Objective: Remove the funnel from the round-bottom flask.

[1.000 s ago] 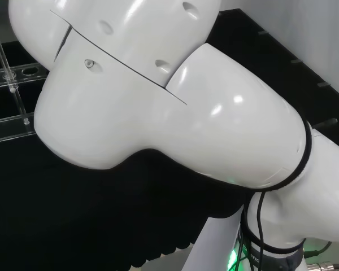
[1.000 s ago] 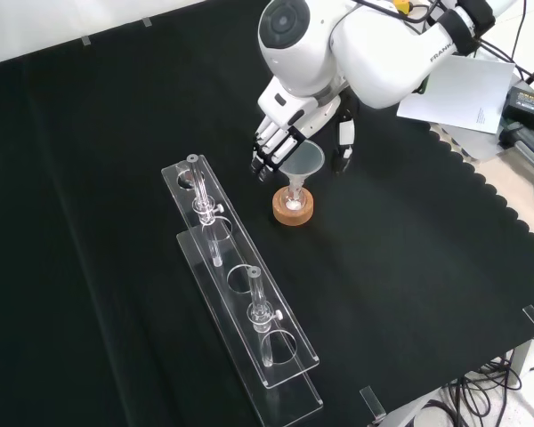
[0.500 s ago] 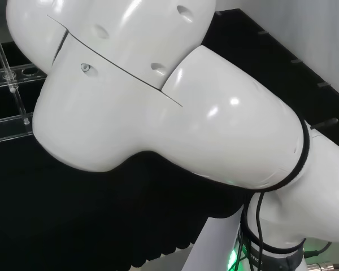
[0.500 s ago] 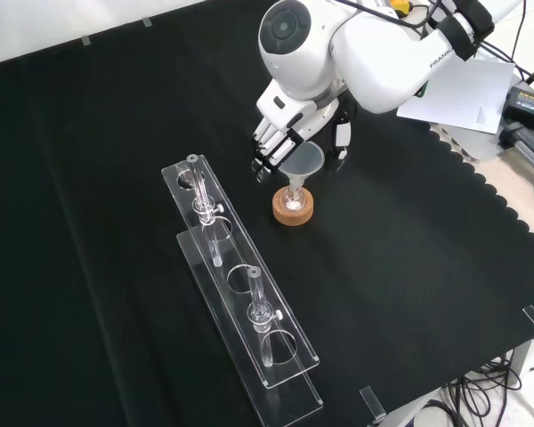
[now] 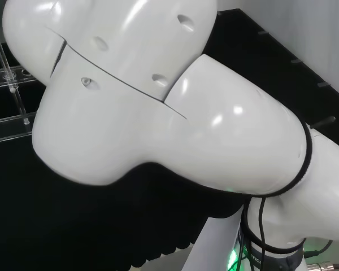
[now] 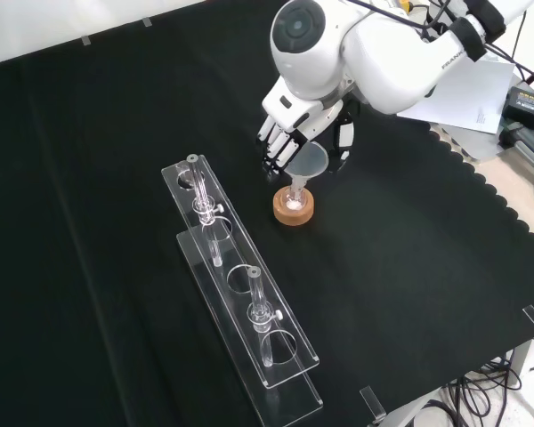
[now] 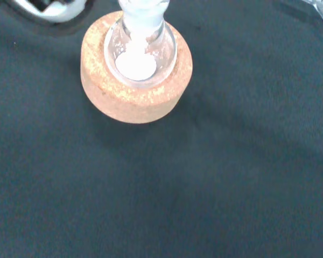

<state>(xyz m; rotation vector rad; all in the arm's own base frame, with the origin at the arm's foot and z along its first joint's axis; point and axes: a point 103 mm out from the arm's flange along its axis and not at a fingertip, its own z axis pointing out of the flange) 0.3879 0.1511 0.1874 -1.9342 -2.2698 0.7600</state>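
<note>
Funnel still seated in flask; removal not yet done.

Near to far in the front view: one clear acrylic rack (image 6: 249,302) with glass pieces stands nearest, well apart from the work. Behind them the round-bottom flask (image 6: 293,197) is seated on its cork ring (image 6: 293,210), with the funnel (image 6: 304,162) held in its neck. The hand (image 6: 295,124) is placed at the funnel's cone, fingers (image 6: 276,151) curved at one side and thumb (image 6: 341,142) at the other; actual contact cannot be confirmed. Grasp judged nearly set; lift-out remains.
</note>
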